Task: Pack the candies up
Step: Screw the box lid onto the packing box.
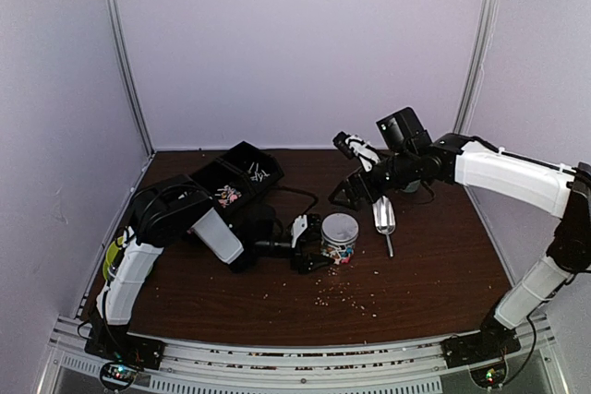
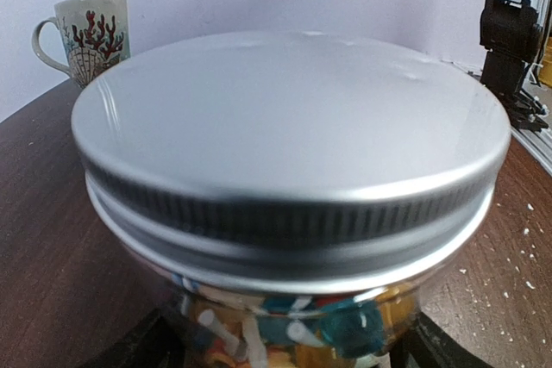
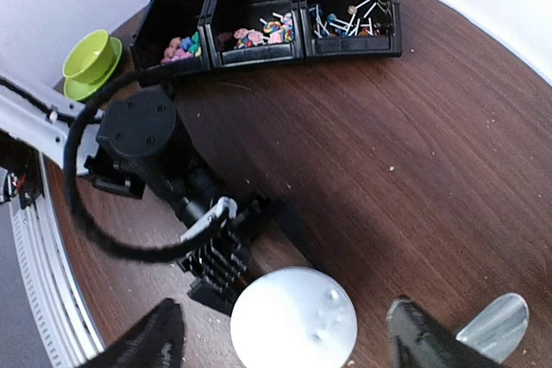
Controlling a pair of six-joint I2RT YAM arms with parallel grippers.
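Observation:
A glass jar [image 1: 340, 244] with a silver screw lid [image 2: 285, 127] stands mid-table, with candies [image 2: 345, 327] and white sticks showing through its glass. My left gripper [image 2: 289, 346] is shut on the jar, its black fingers [image 2: 142, 344] pressed to either side of the glass. My right gripper [image 3: 285, 342] hangs open above the lid [image 3: 293, 316], its fingertips [image 3: 151, 342] standing wide of the rim. More candies [image 3: 259, 36] and lollipops [image 3: 349, 16] lie in the black bins [image 1: 242, 159] at the back left.
A metal scoop [image 1: 384, 217] lies right of the jar. Behind it stands a patterned mug [image 2: 90, 32]. A green cup [image 3: 90, 62] sits at the left edge beside the bins. Pale crumbs [image 1: 346, 297] dot the wood in front of the jar.

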